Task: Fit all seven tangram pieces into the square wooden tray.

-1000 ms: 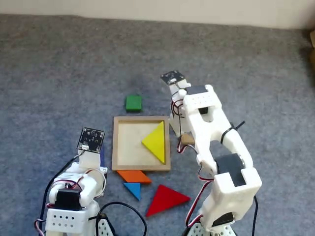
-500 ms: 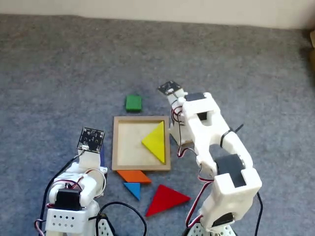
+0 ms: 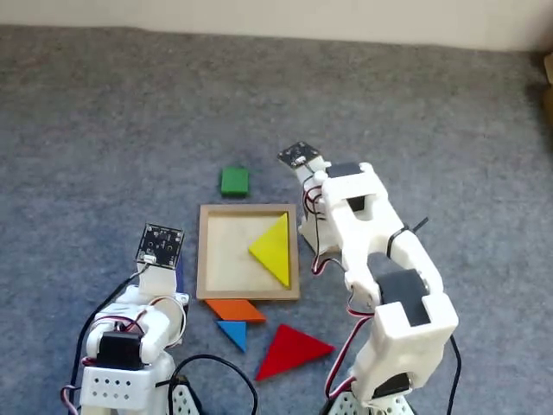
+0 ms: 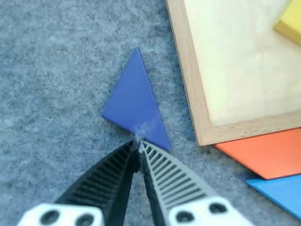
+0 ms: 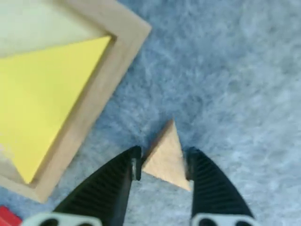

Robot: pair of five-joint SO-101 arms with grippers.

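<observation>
Grey carpeted bench (image 3: 104, 112). Square wooden tray (image 3: 248, 208) mid-bench, between the two arms. Inside it, against the right wall: large yellow triangle (image 3: 275, 251), flat. Outside, near the front right corner: large red triangle (image 3: 289, 350). Touching the front rim: orange piece (image 3: 235, 309). Just off the left rim, not touching: dark blue triangle (image 4: 135, 106), with left hand (image 4: 139, 146) pressed together, tips at the corner of it. Beyond the far rim, apart: green square (image 3: 234, 181). Just under the orange piece: small light blue triangle (image 3: 233, 332). Right of the tray on the carpet: small tan triangle (image 5: 167, 157), right hand (image 5: 162, 162) closing on it, one finger on each side.
</observation>
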